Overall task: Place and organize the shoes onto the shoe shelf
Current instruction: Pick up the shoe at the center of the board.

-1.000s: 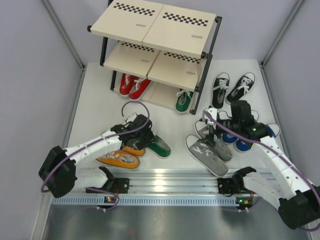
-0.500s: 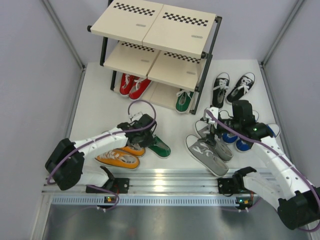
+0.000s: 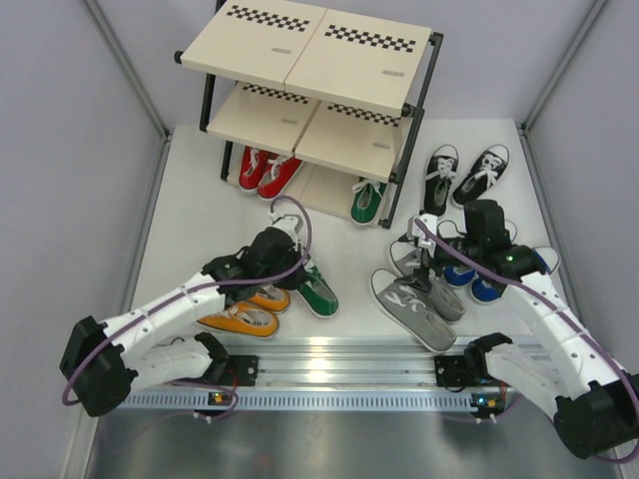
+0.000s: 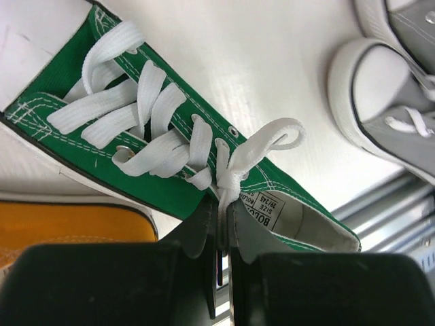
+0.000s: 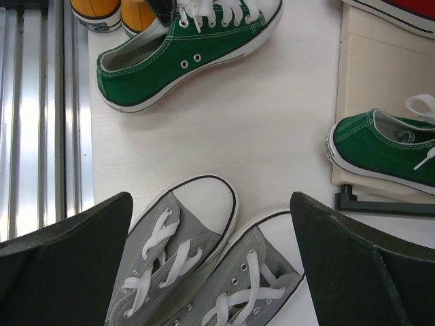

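Top external view: the shoe shelf stands tall, with the red pair on its bottom tier. In front of the shelf, the right gripper hangs wide open over the grey pair, and the left gripper is pinched narrow on the loose green shoe at its collar.

Left wrist view: a small white label sits inside the green shoe, on the lining just behind the laces. It is printed in dark capitals, tilted. One line reads "SIZE". The line below looks like "38/245", though the digits are small and not certain. A further line begins "BOLO"; the rest of it is hidden.

Top view: the insole of a grey shoe carries a dark print, too small to read.

Right wrist view: the heel of an orange shoe bears a small dark mark, unreadable.
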You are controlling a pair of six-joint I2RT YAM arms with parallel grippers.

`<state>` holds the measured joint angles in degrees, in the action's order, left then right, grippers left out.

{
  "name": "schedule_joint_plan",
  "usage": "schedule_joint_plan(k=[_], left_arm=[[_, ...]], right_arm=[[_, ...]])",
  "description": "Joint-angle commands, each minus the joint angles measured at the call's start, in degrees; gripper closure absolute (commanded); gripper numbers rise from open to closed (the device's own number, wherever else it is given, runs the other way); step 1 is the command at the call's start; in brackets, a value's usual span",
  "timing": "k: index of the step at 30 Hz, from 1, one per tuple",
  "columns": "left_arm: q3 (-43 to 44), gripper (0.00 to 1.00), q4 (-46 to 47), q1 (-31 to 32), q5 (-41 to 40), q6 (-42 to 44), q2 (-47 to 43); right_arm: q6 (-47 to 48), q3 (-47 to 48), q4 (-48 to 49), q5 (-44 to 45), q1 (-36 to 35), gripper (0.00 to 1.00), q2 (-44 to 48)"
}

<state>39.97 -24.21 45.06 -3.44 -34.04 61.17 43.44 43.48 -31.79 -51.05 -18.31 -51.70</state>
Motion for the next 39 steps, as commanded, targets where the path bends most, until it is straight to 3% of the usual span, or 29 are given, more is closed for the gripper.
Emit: schedule_joint_plan(k=[1, 5, 13, 16, 19, 22, 24, 28, 39], left_arm=[[3.88, 1.0, 8.3, 0.03, 7.83, 12.32, -2.1], [6.61, 1.0, 9.53, 0.12, 16.52, 19.43, -1.67], [11.89, 1.0, 13.12, 0.21, 26.1, 20.6, 0.88], [12.68, 1.0, 14.62, 1.08, 27.61, 19.45, 1.5], [13.38, 1.0, 15.85, 2.57, 27.79, 19.19, 2.38], [13.74, 1.0, 16.56, 4.24, 27.7, 19.19, 3.52], [14.09, 1.0, 17.53, 4.95, 27.61, 18.75, 4.4], [15.58, 1.0, 18.23, 6.97, 27.52, 18.66, 6.15], [17.87, 1.0, 21.57, 8.82, 28.05, 17.96, 7.21]], right_arm=[[-0.02, -0.07, 1.38, -3.97, 0.82, 0.01, 0.64], [-4.92, 0.2, 3.66, -6.42, 0.9, 0.01, -0.94], [-24.96, 4.41, 10.78, -8.72, 0.9, 0.08, -12.09], [-35.32, 3.98, 18.06, -5.65, 0.9, 0.08, -14.65], [-54.8, 0.83, 29.83, 0.58, 0.99, 0.01, -14.57], [-66.86, -0.94, 35.04, 10.67, 0.9, 0.01, -12.9], [-69.97, -1.21, 35.22, 16.23, 0.9, 0.01, -12.63], [-72.79, -2.09, 35.48, 18.52, 0.81, 0.01, -14.3], [-77.89, -4.81, 41.01, 11.86, 0.81, 0.01, -17.29]])
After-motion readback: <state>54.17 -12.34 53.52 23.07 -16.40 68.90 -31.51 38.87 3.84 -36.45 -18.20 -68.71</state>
